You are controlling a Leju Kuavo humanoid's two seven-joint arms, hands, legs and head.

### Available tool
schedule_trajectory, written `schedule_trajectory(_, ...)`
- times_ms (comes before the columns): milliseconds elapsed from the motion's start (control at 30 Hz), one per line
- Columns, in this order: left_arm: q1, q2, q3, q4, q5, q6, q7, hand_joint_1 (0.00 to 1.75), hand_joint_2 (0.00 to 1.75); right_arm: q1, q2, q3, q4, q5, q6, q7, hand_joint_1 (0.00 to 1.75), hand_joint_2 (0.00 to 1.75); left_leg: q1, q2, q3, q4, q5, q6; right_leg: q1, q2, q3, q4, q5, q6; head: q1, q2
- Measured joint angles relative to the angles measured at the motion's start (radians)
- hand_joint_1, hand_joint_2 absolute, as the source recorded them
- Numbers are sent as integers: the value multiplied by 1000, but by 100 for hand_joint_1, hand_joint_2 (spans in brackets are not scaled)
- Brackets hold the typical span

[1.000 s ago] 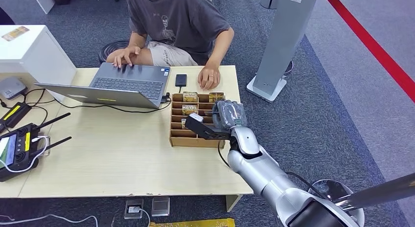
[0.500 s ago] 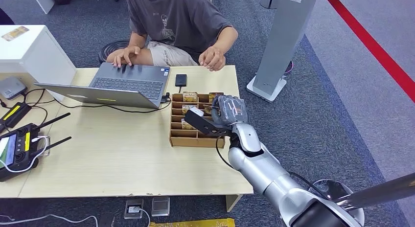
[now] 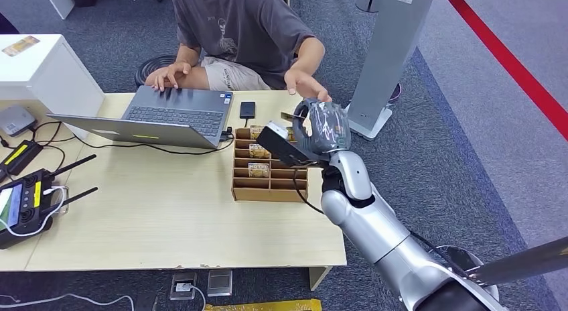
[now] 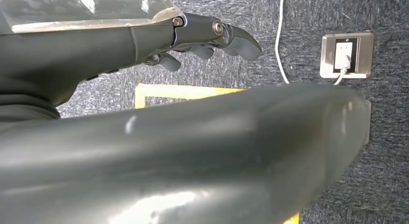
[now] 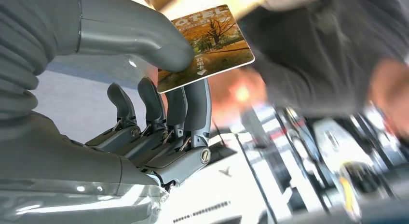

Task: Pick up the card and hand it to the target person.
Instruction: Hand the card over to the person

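Note:
My right hand point(image 3: 315, 127) is raised above the far right of the wooden card box point(image 3: 269, 189), holding a card point(image 3: 290, 116) with an autumn tree picture. In the right wrist view the card point(image 5: 206, 45) is pinched between the thumb and a finger of my right hand point(image 5: 149, 103). The person point(image 3: 241, 29) sits behind the table, one hand point(image 3: 305, 83) reaching out just beyond the card, the other on the laptop. My left hand point(image 4: 207, 38) hangs over the carpet with its fingers loosely apart and nothing in it.
An open laptop point(image 3: 167, 113) and a small black device on a cable lie at the table's far side. More cards point(image 3: 259, 151) stand in the box slots. A controller point(image 3: 27, 204) sits at the left edge. A grey pillar stand point(image 3: 385, 56) rises right of the table.
My right hand lifted the card out of the box and carried it up towards the person. The person's hand left the table and came out towards the card.

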State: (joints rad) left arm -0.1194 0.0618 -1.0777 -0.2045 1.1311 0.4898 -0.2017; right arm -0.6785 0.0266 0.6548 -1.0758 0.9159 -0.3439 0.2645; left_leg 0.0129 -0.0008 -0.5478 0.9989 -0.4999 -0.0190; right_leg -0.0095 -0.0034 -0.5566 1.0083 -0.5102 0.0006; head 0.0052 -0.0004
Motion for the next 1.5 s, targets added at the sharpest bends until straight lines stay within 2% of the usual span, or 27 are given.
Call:
schedule_trajectory(133,0,0,0,0,-2,-2,-1,0,0,-3,-14,-25,-97,1,-33,-18,137,175,0,0,0,0,0,0,0,0,0,0,0,0,0,0)
schedule_trajectory(267,0,0,0,0,-10,-7,-2,0,0,-19,-24,-46,-160,-13,-45,-40,130,175,0,0,0,0,0,0,0,0,0,0,0,0,0,0)
schedule_trajectory(467,0,0,0,0,-25,-11,-4,0,0,-71,-31,-55,-164,-21,-80,-75,140,175,0,0,0,0,0,0,0,0,0,0,0,0,0,0)
schedule_trajectory(700,-2,0,0,0,-35,-16,-3,0,0,-142,-18,-53,-33,-24,-108,-114,143,175,0,0,-1,0,0,0,0,0,0,0,0,0,0,0)
schedule_trajectory(1033,-4,0,0,0,-35,-16,-2,0,0,-185,55,-41,239,-14,-119,-147,134,175,0,-1,-1,0,0,0,0,0,0,0,0,0,0,0)
schedule_trajectory(1067,-4,0,0,0,-34,-15,-1,0,0,-186,62,-39,259,-10,-118,-146,130,175,0,-1,-1,0,0,0,0,0,0,0,0,0,0,0)
schedule_trajectory(1100,-4,0,0,0,-33,-13,0,0,0,-187,69,-38,279,-5,-117,-145,113,175,0,-1,-1,0,0,0,0,0,0,0,0,0,0,0)
schedule_trajectory(1200,-4,0,0,0,-27,-8,8,0,0,-188,94,-30,342,3,-115,-143,17,175,0,-1,-1,0,0,0,0,0,0,0,0,0,0,0)
schedule_trajectory(1233,-4,0,0,0,-25,-7,10,0,0,-188,101,-27,359,4,-116,-144,0,175,0,-1,-1,0,0,0,0,0,0,0,0,0,0,0)
schedule_trajectory(1500,-4,0,0,0,-21,-2,19,0,0,-189,134,-20,438,-19,-133,-171,0,175,0,-1,-2,0,0,0,0,0,0,0,0,0,0,0)
